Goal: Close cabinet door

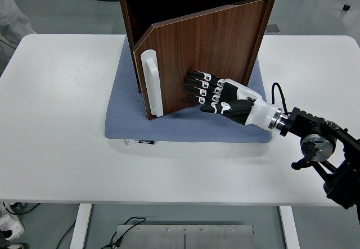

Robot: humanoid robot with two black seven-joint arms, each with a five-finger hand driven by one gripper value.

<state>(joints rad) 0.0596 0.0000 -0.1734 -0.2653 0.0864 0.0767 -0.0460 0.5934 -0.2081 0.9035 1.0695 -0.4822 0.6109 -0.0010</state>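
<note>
One wooden cabinet [197, 13] is counted, fitted with one door [208, 58] and one white handle [152, 83]. One blue mat [121, 117] is seen on one white table [62, 148]. One robot hand [222, 97] is counted, with five fingers.
</note>
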